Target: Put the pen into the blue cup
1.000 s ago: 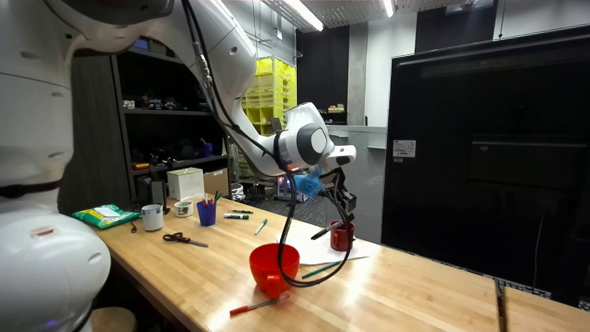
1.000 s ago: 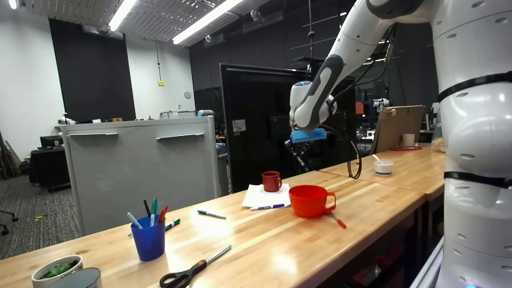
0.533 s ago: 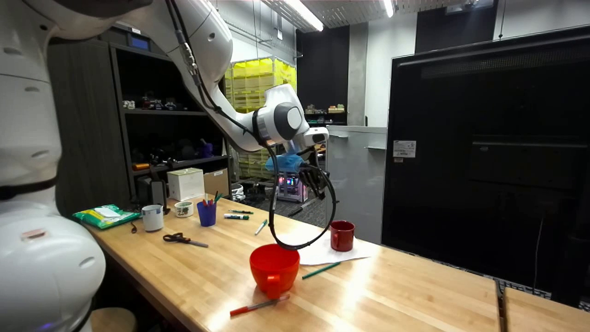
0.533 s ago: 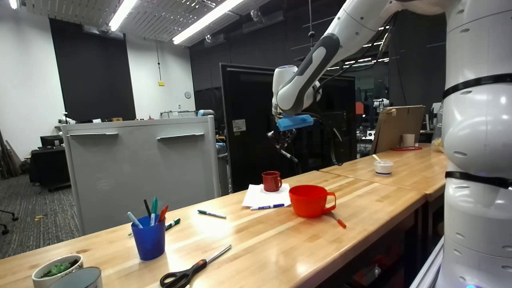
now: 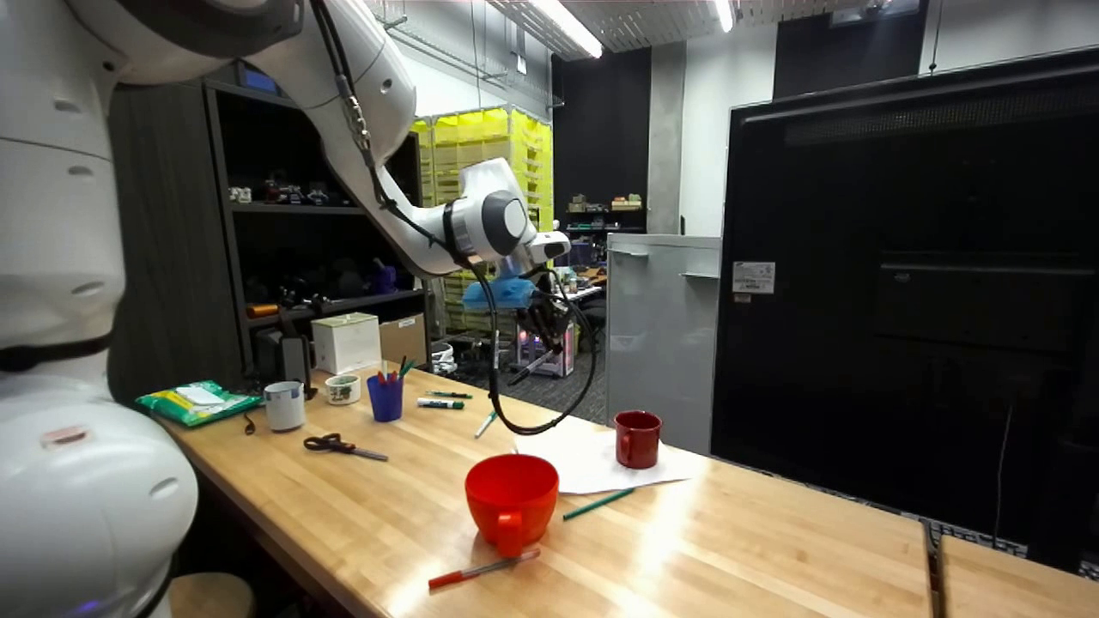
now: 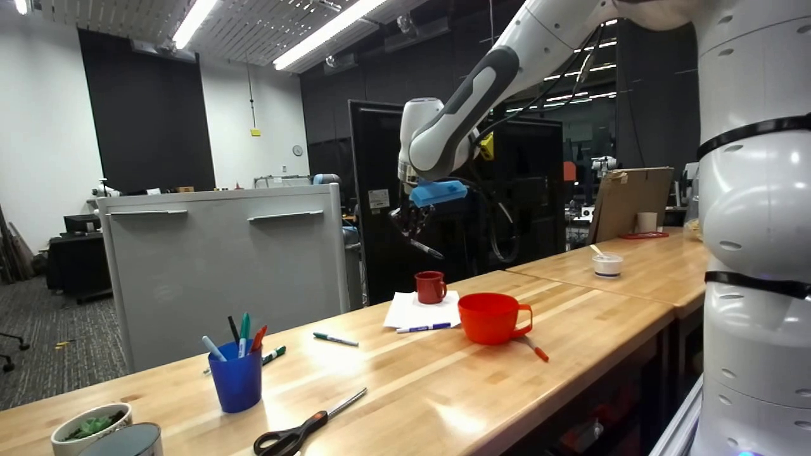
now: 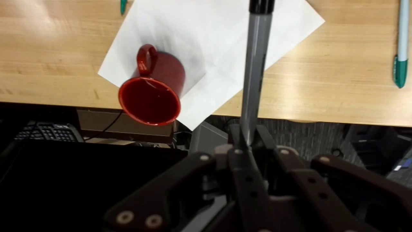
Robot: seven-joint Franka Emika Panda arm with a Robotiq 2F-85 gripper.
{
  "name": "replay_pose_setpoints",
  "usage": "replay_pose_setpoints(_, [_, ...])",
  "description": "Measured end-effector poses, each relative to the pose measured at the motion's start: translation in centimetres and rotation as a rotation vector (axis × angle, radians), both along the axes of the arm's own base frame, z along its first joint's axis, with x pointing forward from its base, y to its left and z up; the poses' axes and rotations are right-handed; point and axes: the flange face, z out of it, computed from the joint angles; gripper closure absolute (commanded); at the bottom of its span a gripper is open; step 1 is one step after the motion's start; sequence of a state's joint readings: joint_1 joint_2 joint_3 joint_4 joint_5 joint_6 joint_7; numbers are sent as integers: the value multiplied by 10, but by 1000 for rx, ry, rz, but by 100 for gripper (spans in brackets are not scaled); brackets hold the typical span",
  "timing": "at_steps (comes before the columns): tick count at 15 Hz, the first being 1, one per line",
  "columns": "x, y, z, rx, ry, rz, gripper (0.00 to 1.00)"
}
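White robot arm (image 6: 437, 152): reaches farther left in both exterior views than a second ago.
Black two-finger gripper (image 5: 556, 345): shifted left and higher, now near mid-frame in both exterior views.
Slim grey pen with a black cap (image 5: 534, 366): likewise farther left and higher; in an exterior view the pen (image 6: 426, 249) slants less steeply.
Looped black cable (image 5: 525, 432): in an exterior view, raised off the bright red handled bowl (image 5: 537, 519), now crossing a green-capped white marker (image 5: 484, 427).
Dark red mug (image 5: 638, 442): there, no longer crossed by pen and cable, shows whole.
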State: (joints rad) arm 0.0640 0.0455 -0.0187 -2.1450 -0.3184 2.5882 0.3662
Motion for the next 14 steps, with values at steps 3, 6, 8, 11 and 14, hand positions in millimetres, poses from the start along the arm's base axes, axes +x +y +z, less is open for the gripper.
replay_pose_setpoints(3, [7, 31, -4, 5, 10, 51, 97])
replay_pose_setpoints(6, [11, 59, -13, -4, 46, 92, 97])
replay_pose_setpoints(8, [14, 75, -19, -18, 74, 111, 97])
replay_pose_setpoints(11, [18, 97, -26, -36, 102, 133, 97])
replay_pose_setpoints(14, [23, 119, -32, -47, 131, 159, 97])
